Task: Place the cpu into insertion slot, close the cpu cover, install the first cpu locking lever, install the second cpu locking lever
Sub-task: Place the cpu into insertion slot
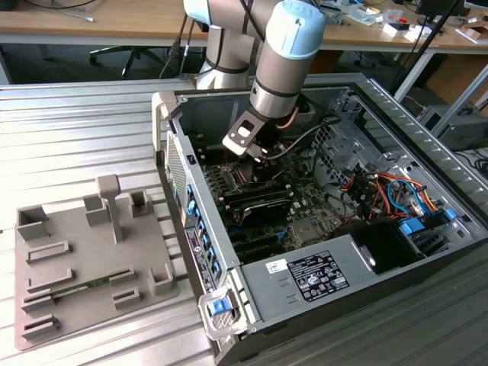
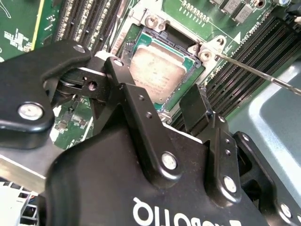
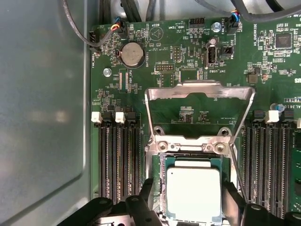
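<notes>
One slatted metal table (image 1: 76, 130) carries one open computer case (image 1: 305, 278) at the exterior view's centre and one grey fixture plate (image 1: 76, 252) at the exterior view's lower left; a wooden desk (image 1: 114, 27) stands behind. One arm (image 1: 286, 53) reaches into the case over one green motherboard (image 3: 141, 75). One cpu cover (image 3: 200, 89) stands swung up, off the insertion slot (image 2: 157, 34). One cpu (image 3: 193, 181) lies seated in that slot, between the two spread fingers (image 2: 194, 107) of the gripper (image 2: 155, 84), which grips nothing.

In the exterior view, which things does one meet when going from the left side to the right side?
grey plate with blocks → case wall → motherboard → coloured cables
</notes>
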Action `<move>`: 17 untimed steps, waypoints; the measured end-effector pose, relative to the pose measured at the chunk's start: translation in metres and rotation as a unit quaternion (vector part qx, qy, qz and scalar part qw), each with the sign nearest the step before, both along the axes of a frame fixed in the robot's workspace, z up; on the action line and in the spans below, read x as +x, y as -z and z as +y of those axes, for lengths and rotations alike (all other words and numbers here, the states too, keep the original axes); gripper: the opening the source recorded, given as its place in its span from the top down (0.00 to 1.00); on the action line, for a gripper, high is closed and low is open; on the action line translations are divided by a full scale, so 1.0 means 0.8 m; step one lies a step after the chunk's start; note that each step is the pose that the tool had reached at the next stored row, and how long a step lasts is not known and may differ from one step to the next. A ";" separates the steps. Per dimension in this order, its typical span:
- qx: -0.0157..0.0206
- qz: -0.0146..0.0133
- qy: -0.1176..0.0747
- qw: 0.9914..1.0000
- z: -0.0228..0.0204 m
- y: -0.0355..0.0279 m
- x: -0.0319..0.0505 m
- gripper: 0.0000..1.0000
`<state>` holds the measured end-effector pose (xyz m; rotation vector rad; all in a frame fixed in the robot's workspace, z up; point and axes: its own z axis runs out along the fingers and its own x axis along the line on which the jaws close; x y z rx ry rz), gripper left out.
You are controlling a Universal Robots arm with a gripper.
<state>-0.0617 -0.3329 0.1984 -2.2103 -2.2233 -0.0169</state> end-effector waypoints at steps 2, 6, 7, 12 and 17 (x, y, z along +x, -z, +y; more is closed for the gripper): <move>0.000 0.000 -0.001 1.000 0.0002 0.0021 0.000 0.32; -0.001 0.000 -0.011 1.000 0.0002 0.0030 0.000 0.32; 0.000 0.000 -0.011 1.000 0.0003 0.0031 0.000 0.32; -0.001 0.001 -0.012 1.000 0.0000 0.0028 0.000 0.34; -0.001 0.000 -0.013 1.000 0.0002 0.0031 0.000 0.40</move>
